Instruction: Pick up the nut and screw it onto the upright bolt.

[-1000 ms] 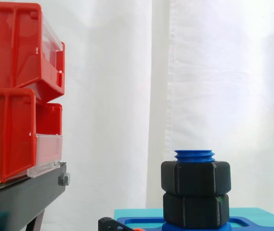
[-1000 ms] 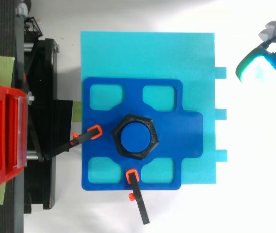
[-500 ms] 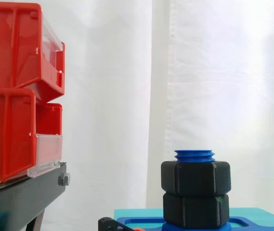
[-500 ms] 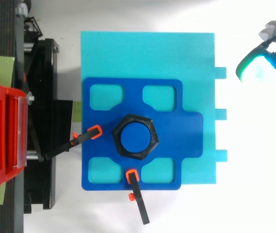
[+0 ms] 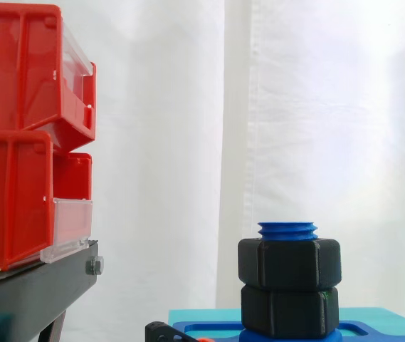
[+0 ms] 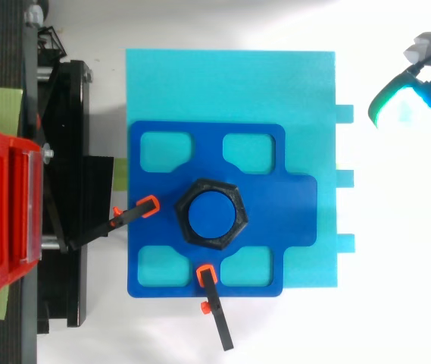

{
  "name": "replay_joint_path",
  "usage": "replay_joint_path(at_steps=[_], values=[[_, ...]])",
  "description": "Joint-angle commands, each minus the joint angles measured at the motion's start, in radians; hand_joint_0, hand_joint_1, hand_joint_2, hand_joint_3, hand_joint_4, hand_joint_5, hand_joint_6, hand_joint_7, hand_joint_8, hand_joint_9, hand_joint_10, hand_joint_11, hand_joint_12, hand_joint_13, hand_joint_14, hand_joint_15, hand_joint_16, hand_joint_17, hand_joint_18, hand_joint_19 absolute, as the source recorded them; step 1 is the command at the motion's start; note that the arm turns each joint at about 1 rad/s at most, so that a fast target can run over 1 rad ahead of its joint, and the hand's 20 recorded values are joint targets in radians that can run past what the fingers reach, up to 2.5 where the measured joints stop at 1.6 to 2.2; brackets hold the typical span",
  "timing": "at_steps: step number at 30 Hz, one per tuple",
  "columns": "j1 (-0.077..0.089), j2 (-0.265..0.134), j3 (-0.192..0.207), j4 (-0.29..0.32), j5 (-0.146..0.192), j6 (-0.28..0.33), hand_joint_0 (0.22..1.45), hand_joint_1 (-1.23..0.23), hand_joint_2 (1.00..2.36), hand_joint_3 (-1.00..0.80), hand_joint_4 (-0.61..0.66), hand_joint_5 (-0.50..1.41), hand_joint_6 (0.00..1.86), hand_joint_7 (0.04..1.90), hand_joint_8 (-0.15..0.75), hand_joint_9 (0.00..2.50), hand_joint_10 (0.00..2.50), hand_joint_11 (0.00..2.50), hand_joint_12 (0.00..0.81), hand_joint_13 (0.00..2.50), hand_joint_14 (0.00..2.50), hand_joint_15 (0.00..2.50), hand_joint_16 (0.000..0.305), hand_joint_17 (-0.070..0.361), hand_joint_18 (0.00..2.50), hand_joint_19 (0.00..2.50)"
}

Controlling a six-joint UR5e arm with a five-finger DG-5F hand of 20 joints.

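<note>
A white curtain (image 5: 295, 107) is seen behind the work. At the left, red bins (image 5: 17, 135) are stacked in two tiers on a black stand (image 5: 38, 288). Beside the stand a square cyan plate (image 6: 230, 83) is laid flat, and on it a smaller blue plate (image 6: 291, 212) is set, in which four rounded pockets (image 6: 166, 148) are cut.

One blue bolt (image 5: 287, 230) is held upright at the middle of the blue plate. Its long axis is vertical and its threaded end is pointed straight up. Two black hexagonal nuts are carried on it, one stacked directly on the other, with their bores on the same vertical line. The upper nut (image 5: 289, 263) is seated just below the bolt's top, so that a short ring of blue thread is left showing above it. The lower nut (image 5: 289, 310) is seated against the bolt's blue base. From above, a single black hexagon is seen around the blue round end.

Two black clamps with orange tips are laid on the blue plate, one (image 6: 148, 205) from the left and one (image 6: 206, 273) from the lower edge.

The hand (image 6: 416, 91), glowing green and cyan, is held past the cyan plate's right edge, well apart from the bolt and nuts. Whether it is open or closed cannot be told.
</note>
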Motion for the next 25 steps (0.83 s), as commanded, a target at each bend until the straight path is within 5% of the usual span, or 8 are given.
replay_joint_path(at_steps=[1, 25], values=[[0.000, 0.000, 0.000, 0.000, 0.000, 0.000, 0.49, -0.57, 1.00, -0.50, 0.05, -0.24, 0.50, 0.73, 0.167, 0.01, 0.00, 0.00, 0.326, 0.00, 0.00, 0.00, 0.047, 0.106, 0.00, 0.00], [0.000, 0.000, 0.000, 0.000, 0.000, 0.000, 0.50, -0.56, 1.00, -0.50, 0.05, -0.25, 0.50, 0.68, 0.165, 0.02, 0.00, 0.00, 0.326, 0.00, 0.00, 0.00, 0.046, 0.105, 0.00, 0.00]])
